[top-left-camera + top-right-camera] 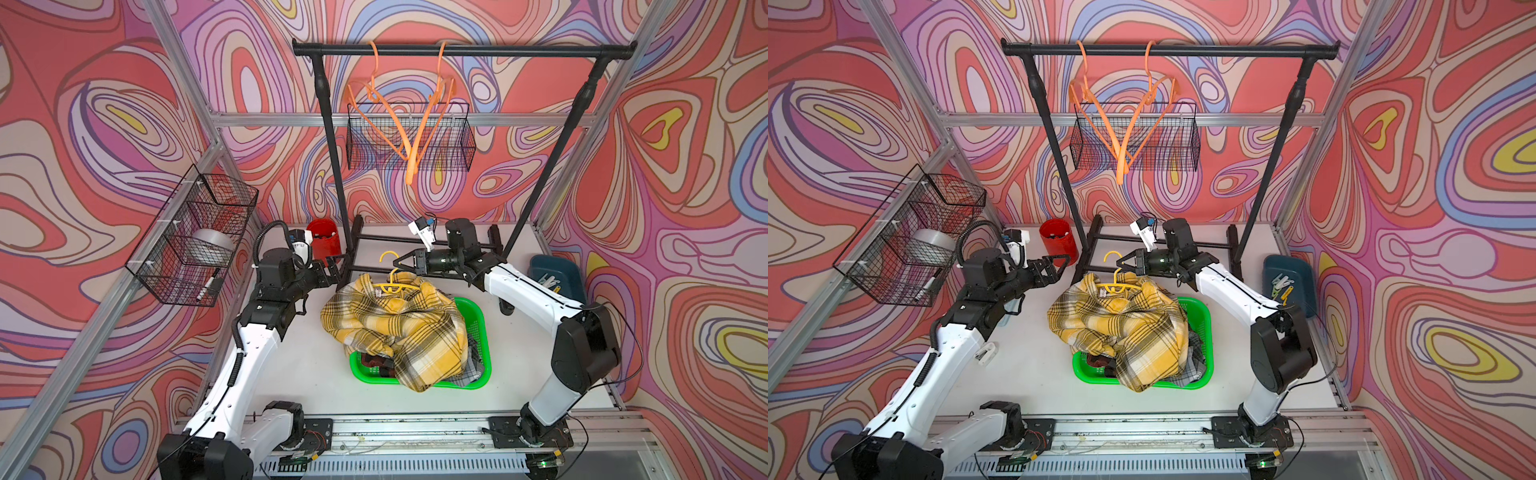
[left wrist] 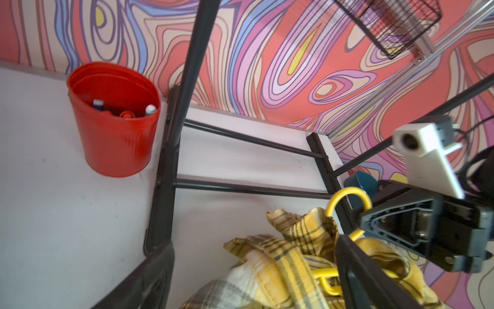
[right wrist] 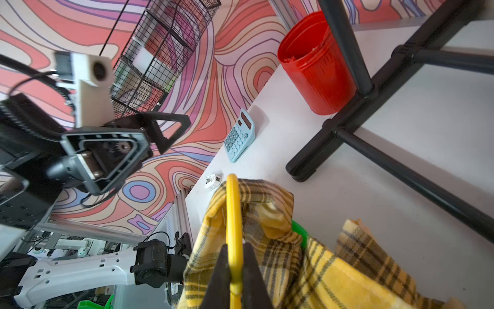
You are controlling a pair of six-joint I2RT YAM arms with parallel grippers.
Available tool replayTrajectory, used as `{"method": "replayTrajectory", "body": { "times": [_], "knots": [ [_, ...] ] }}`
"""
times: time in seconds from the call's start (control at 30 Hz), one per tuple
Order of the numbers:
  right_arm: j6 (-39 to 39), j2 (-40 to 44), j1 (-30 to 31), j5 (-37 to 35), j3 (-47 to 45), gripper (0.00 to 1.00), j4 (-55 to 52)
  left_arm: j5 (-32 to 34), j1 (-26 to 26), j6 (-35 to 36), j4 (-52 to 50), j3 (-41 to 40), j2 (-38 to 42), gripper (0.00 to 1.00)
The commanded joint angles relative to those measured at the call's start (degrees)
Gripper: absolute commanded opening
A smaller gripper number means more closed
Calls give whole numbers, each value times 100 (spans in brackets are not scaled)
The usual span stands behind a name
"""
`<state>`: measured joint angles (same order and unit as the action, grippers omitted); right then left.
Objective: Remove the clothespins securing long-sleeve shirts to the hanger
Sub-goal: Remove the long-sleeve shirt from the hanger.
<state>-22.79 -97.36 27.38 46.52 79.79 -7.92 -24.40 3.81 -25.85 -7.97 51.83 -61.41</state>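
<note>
White tabletop [image 1: 311, 374]: yellow plaid shirt [image 1: 395, 328], soft, limp, heaped over green basket [image 1: 484, 332]. Yellow hanger [image 3: 232, 203], stiff, slick; right gripper [image 1: 395, 264] clamped on its neck. Left gripper [image 1: 1061, 266] wide, empty. Clothespins on shirt: none discernible; likely light, springy, so pinch tails.

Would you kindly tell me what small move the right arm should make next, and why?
Probably raise the right end effector slightly: it is shut on the yellow plastic hanger, whose yellow-and-black plaid shirt lies crumpled over the green plastic basket; lifting should let it hang open.
</note>
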Motion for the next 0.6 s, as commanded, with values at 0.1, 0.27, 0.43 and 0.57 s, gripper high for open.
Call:
{"method": "replayTrajectory", "body": {
  "times": [0.1, 0.27, 0.43, 0.57],
  "knots": [
    [538, 475, 22, 11, 455, 0, -357, -460, -320, -589, 463, -461, -116, 87],
    [1008, 709, 14, -3, 924, 0, -926, -447, -353, -582, 518, -647, 5, 87],
    [1173, 710, -28, -274, 1554, 0, -1631, -458, -364, -772, 879, -1062, 135, 87],
    [1236, 571, -114, -334, 1981, 0, -1997, -480, -366, -903, 1135, -1348, 238, 86]
  ]
}}
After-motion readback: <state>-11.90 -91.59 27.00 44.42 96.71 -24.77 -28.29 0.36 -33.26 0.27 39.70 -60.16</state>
